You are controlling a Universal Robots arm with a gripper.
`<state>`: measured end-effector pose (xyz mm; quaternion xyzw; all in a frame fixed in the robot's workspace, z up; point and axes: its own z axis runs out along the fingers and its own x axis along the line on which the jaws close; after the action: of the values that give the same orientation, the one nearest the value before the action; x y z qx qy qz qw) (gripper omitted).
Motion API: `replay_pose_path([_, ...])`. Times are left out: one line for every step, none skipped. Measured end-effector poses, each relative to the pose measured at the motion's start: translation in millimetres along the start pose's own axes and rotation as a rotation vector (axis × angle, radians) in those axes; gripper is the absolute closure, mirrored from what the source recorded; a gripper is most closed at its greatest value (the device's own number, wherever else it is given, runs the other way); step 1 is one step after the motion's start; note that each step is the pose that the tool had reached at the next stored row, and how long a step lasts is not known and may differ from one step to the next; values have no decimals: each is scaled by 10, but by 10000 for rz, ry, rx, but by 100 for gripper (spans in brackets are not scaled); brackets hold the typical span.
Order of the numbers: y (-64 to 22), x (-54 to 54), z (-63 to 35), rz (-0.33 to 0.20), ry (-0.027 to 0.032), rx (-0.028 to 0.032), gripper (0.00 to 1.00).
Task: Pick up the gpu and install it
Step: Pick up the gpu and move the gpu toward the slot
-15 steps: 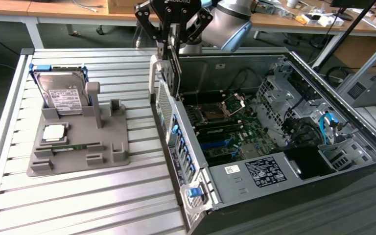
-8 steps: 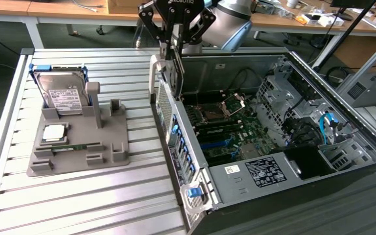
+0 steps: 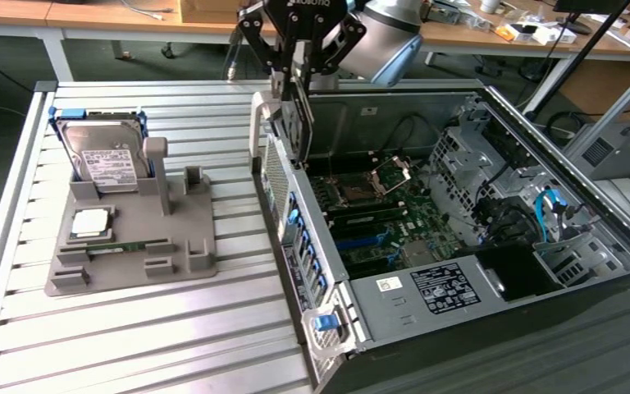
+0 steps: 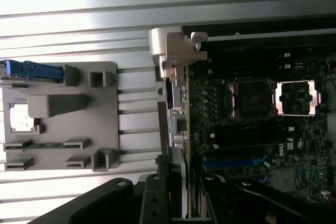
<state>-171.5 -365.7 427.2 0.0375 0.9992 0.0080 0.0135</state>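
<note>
Your gpu (image 3: 296,131) is off the worktop and in the claw (image 3: 293,90). It hangs upright and edge-on, a thin dark card held from above. It sits over the open computer case (image 3: 577,205), at the case wall on the exterior view's left, above the motherboard (image 3: 381,222) and not seated in it. Whether its lower edge touches that wall you cannot tell.

In the wrist view you look down the gpu (image 4: 177,98) along its edge. Its silver end bracket (image 4: 178,51) is at the far end, and the claw (image 4: 176,182) is clamped on the near end with a black finger on each face.

Beside the card, inside the case, the processor socket (image 3: 353,193) lies open with its metal frame lifted.

Outside the case, towards the exterior view's left, the grey parts holder (image 3: 184,230) rests on the slatted metal worktop (image 3: 129,328). A silver hard drive (image 3: 107,160) with a white label stands in its rear slot. A square processor chip (image 3: 91,222) and a narrow green memory stick (image 3: 118,246) lie in the front recesses. The holder's upright post and the small slots beside it carry nothing.
</note>
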Motion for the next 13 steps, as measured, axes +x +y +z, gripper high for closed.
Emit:
replay_pose_path([0, -8, 0, 0, 0, 0, 73])
replay_pose_path([1, -15, 0, 0, 0, 1, 73])
replay_pose_path([2, -26, 0, 0, 1, 0, 73])
replay_pose_path([2, -34, 1, 0, 1, 1, 73])
replay_pose_path([3, -46, 1, 0, 1, 1, 73])
replay_pose_path([4, -54, 1, 0, 0, 0, 73])
replay_pose_path([4, -59, 2, 0, 0, 0, 73])
replay_pose_path([5, -65, 2, 1, 0, 0, 73])
replay_pose_path([5, -71, 2, 0, 0, 0, 73])
replay_pose_path([5, -76, 3, 0, 0, 0, 73])
replay_pose_path([5, -80, 3, 0, 0, 0, 73])
replay_pose_path([6, -85, 3, 1, 0, 0, 73])
replay_pose_path([7, -94, 3, 0, 0, 0, 73])
